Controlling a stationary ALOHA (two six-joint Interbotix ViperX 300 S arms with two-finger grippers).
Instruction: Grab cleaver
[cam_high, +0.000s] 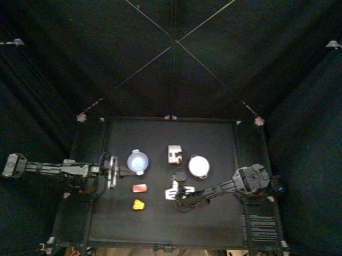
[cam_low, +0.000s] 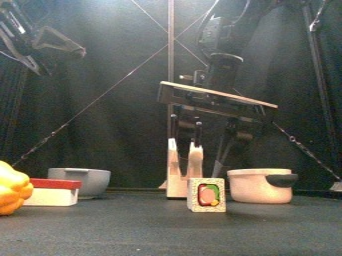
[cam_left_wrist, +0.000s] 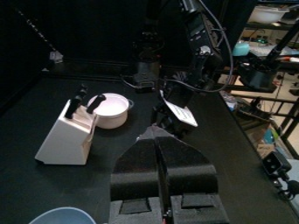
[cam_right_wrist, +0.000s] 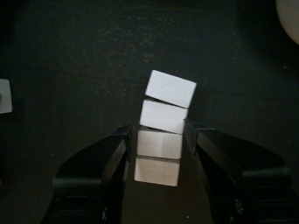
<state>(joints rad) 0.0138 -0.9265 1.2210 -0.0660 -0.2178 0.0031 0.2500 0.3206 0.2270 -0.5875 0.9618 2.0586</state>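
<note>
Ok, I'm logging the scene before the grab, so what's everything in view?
knife block: 1, pale grey-white with a dark patch, middle of the table towards the back
pot: 1, white, oval, beside the knife block on the right arm's side
bowl: 1, pale bluish, round, on the knife block's other side
block: 1, red and white, front of the bowl
yellow-orange object: 1, nearest the front edge
picture box: 1, small, green and red face, front centre
white blocky pieces: count unclear, in a row under the right gripper
table: 1, black
left gripper: shut, resting at the left side
right gripper: open, over the white pieces
</note>
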